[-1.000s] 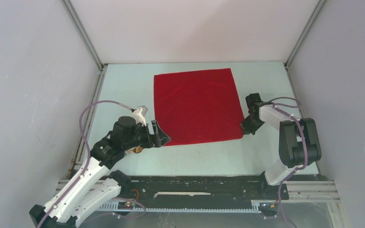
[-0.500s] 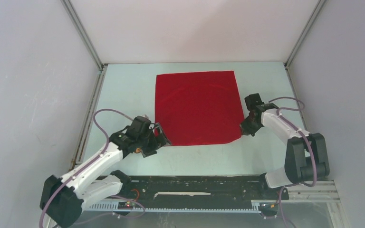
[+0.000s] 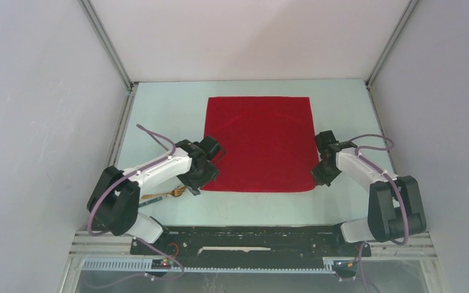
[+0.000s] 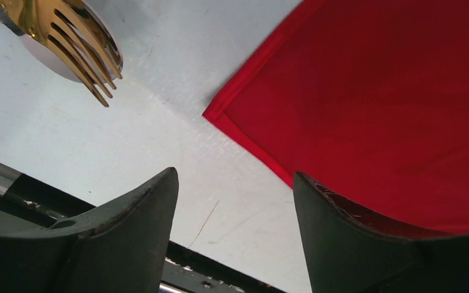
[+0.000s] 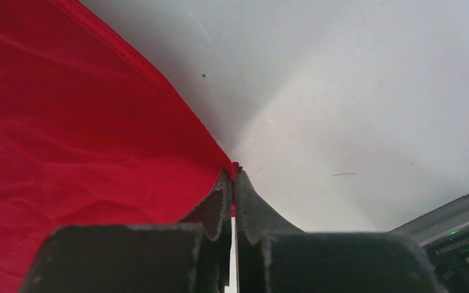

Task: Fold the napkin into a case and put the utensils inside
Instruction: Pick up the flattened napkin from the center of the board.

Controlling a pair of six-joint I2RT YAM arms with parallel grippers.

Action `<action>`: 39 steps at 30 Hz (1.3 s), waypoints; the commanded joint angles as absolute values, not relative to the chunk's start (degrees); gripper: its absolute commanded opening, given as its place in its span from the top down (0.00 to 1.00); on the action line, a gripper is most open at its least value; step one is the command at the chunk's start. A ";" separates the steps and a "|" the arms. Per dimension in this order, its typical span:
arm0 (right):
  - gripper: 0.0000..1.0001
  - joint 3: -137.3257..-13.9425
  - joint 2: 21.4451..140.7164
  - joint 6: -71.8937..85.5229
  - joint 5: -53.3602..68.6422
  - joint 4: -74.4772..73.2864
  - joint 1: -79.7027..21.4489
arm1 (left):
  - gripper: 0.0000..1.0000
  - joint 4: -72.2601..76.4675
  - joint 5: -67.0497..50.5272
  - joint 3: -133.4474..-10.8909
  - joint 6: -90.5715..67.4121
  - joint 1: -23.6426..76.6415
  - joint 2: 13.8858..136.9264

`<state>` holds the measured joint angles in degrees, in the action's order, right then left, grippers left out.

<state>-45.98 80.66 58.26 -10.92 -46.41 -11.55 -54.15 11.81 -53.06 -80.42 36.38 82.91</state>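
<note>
The napkin (image 3: 259,143), a bright red square, lies flat and unfolded at the frame's centre (only faint creases). The golden-brown fork (image 3: 174,193) lies lower left of it, tines toward the cloth, not touching.

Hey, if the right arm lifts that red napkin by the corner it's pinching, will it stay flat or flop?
Probably flop: the napkin looks thin, with soft creases, so it should drape from the right gripper. Likely light, since shut jaws on one hemmed corner seem to hold it. Dragged, it may bunch rather than slide flat on the table.
</note>
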 commanded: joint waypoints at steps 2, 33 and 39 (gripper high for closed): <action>1.00 -43.98 77.50 54.68 -13.27 -46.63 -8.41 | 0.26 -57.45 16.93 -58.08 -85.28 37.26 86.85; 1.00 -37.79 68.40 45.75 -7.01 -38.57 2.81 | 0.44 -51.85 12.03 -57.56 -88.15 44.03 97.35; 1.00 -37.79 67.70 45.79 -7.56 -38.72 3.07 | 0.48 -49.48 10.90 -55.59 -88.92 44.04 98.09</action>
